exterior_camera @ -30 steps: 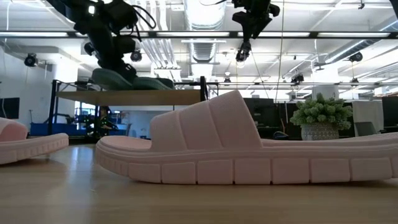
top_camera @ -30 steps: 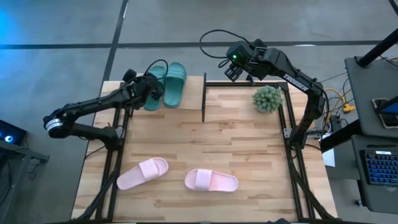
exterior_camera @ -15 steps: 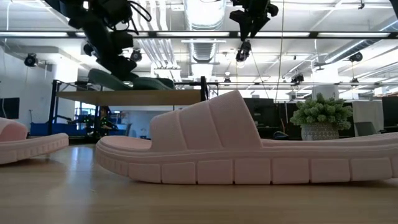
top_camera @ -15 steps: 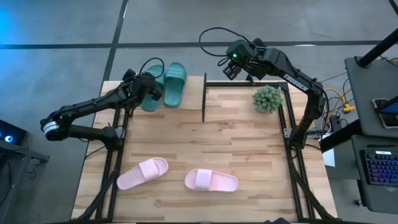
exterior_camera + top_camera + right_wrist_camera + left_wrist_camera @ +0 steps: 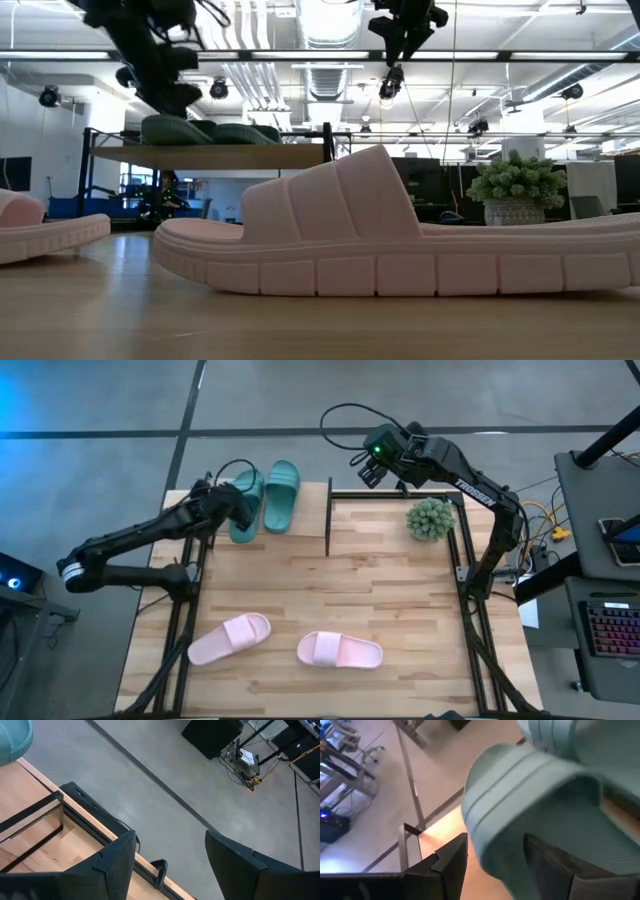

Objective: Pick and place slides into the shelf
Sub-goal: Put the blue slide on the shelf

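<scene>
Your left gripper [image 5: 238,512] sits at the back-left of the table, right at the near end of the left teal slide [image 5: 245,508]. Its jaws are spread. In the left wrist view the two fingers [image 5: 451,865] stand apart with the slide's strap just ahead of them, not pinched. Whether a finger touches the rubber, you can't tell from here. Read it as a release: the slide rests on the shelf [image 5: 297,540] top board, so the grip has no more work to do.

The second teal slide [image 5: 281,494] lies just beside the first, parallel, toes pointing away from the table's front. The low view shows both green soles flat on the board [image 5: 215,155], side by side. That leaves room on the top level, since it looks more than two slides wide.

Two pink slides are not yet shelved. One [image 5: 229,638] lies angled at front left, the other [image 5: 339,650] lies near front centre, well apart from the shelf. Both sit strap up on the table [image 5: 400,600], easy to take from above.

Your right gripper [image 5: 370,470] waits raised past the table's back edge, near the fuzzy plant [image 5: 431,518]. Its fingers [image 5: 116,860] stand apart with nothing between them, only floor beyond. It's parked there to stay out of the left arm's way, most likely.

Judgement: teal pair done, about half the task left. Next you need the pink pair, probably for the lower level.
</scene>
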`<action>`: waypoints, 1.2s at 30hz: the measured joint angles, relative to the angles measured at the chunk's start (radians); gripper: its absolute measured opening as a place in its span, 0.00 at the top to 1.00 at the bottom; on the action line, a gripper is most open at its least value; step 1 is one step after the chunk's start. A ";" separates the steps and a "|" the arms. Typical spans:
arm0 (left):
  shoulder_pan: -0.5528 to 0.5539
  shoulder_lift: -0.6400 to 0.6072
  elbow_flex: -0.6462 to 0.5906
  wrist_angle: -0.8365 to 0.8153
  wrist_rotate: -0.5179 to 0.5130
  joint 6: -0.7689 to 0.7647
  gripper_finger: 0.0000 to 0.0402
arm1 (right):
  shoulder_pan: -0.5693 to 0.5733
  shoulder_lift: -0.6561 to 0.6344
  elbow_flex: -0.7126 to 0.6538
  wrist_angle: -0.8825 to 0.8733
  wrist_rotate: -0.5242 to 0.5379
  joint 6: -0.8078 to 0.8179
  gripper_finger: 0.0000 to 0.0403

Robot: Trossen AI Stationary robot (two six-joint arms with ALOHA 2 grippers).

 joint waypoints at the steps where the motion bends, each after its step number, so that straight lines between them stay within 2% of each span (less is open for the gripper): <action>1: -0.001 -0.022 0.000 -0.003 0.000 -0.001 0.56 | 0.000 0.000 -0.002 0.000 -0.001 0.000 0.43; 3: -0.008 -0.074 0.000 -0.023 0.012 -0.004 0.56 | 0.001 0.000 -0.006 0.000 -0.040 0.000 0.43; 5: -0.013 -0.126 0.000 -0.056 0.068 -0.023 0.56 | 0.001 0.000 -0.009 0.001 -0.150 0.001 0.43; 7: -0.013 -0.174 0.000 -0.112 0.164 -0.097 0.56 | 0.002 0.005 -0.016 0.023 -0.248 0.022 0.43; 12: -0.015 -0.259 -0.001 -0.259 0.465 -0.280 0.56 | 0.004 0.046 -0.026 0.144 -0.391 0.072 0.43; 14: -0.031 -0.273 -0.009 -0.282 0.539 -0.313 0.56 | 0.004 0.073 -0.026 0.207 -0.454 0.100 0.43; 18: -0.078 -0.281 -0.037 -0.296 0.556 -0.337 0.56 | 0.004 0.136 -0.026 0.328 -0.543 0.105 0.48; 24: -0.157 -0.275 -0.059 -0.294 0.556 -0.399 0.56 | 0.003 0.213 -0.026 0.416 -0.573 0.105 0.58; 30: -0.221 -0.270 -0.049 -0.294 0.559 -0.401 0.56 | 0.005 0.279 -0.026 0.499 -0.633 0.138 0.71; 36: -0.233 -0.289 -0.027 -0.295 0.555 -0.421 0.56 | 0.004 0.321 -0.026 0.575 -0.687 0.197 0.86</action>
